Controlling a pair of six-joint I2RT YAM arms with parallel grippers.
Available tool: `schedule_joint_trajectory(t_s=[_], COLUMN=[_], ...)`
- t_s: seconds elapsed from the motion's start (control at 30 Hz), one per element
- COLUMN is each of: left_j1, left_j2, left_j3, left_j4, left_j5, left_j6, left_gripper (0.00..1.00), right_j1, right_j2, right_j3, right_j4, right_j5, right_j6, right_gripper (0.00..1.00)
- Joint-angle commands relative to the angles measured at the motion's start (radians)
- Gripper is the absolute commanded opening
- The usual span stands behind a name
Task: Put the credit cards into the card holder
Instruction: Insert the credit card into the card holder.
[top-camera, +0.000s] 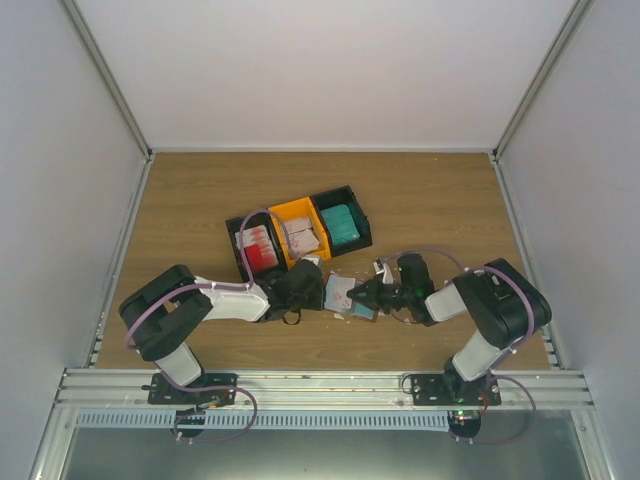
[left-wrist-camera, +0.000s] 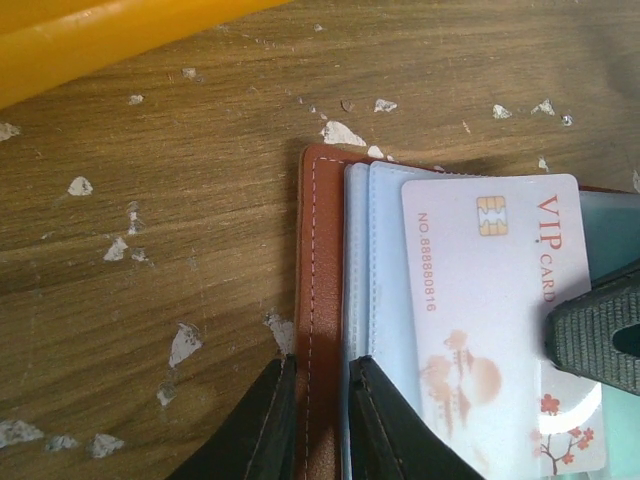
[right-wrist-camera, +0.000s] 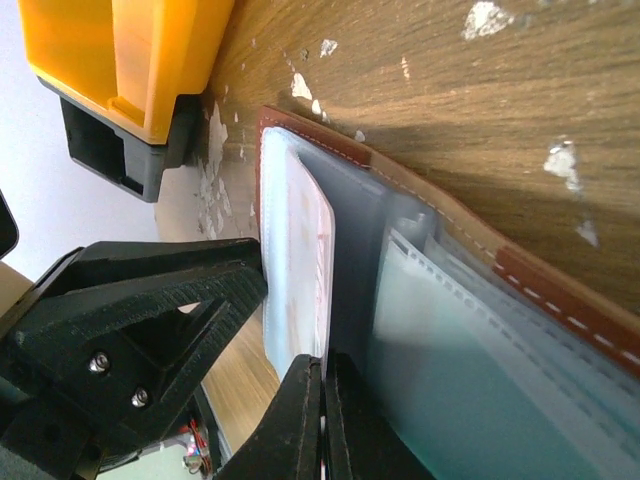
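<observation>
The card holder (top-camera: 343, 291), a reddish-brown leather wallet, lies open on the table between both arms. My left gripper (left-wrist-camera: 320, 365) is shut on its stitched leather edge (left-wrist-camera: 322, 250), one finger on each side. A white-pinkish VIP credit card (left-wrist-camera: 480, 300) lies over the clear inner sleeves. My right gripper (right-wrist-camera: 322, 362) is shut on that card's edge (right-wrist-camera: 305, 260), with the card partly between the sleeves of the card holder (right-wrist-camera: 560, 290). One right finger (left-wrist-camera: 600, 335) shows in the left wrist view. More credit cards sit in bins: red (top-camera: 260, 250), white-pinkish (top-camera: 303, 240), teal (top-camera: 341, 226).
Three joined bins stand just behind the wallet, black, orange (right-wrist-camera: 120, 60) and black. The orange one is close to the wallet's far corner. Small white scraps (left-wrist-camera: 185, 342) dot the wooden table. The left gripper's body (right-wrist-camera: 130, 330) sits close beside the right fingers.
</observation>
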Motion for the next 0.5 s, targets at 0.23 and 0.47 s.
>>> schedule_joint_trajectory(t_s=[0.23,0.47], left_j1=[-0.026,-0.026], left_j2=[0.033,0.023], left_j3=[-0.045,-0.06], left_j4=[-0.008,0.007], left_j5=[0.096,0.116], left_j6=[-0.027,-0.032], left_gripper=[0.17,0.17], right_j1=[0.085,0.101], right_j2=[0.096,0.102], right_j3=[-0.027,-0.023], right_j4=[0.138,0.136], right_j5=[0.063,0.086], right_j6=[0.119,0.138], right_gripper=[0.02,0.06])
